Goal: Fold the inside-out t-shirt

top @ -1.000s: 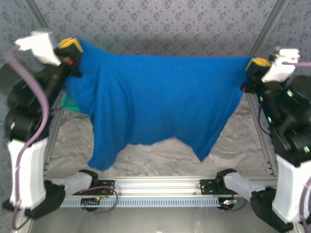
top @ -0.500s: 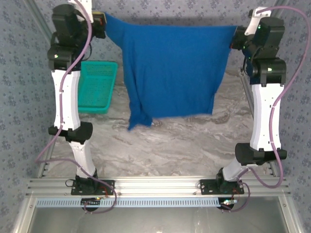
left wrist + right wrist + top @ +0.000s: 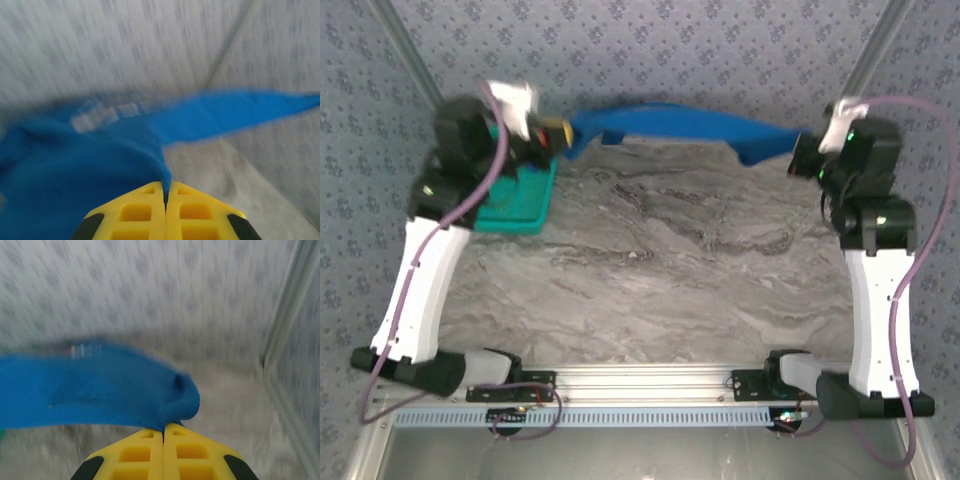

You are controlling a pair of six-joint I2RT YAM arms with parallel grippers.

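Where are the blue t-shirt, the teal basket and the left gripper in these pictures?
blue t-shirt [image 3: 680,122], top external view, middle of the stretched cloth.
teal basket [image 3: 520,205], top external view, bare floor near its front rim.
left gripper [image 3: 165,186], left wrist view, between its shut fingertips.

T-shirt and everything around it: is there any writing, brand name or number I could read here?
Pale print on the blue t-shirt, left wrist view: too blurred to read.
No other words, numbers or signs can be made out.
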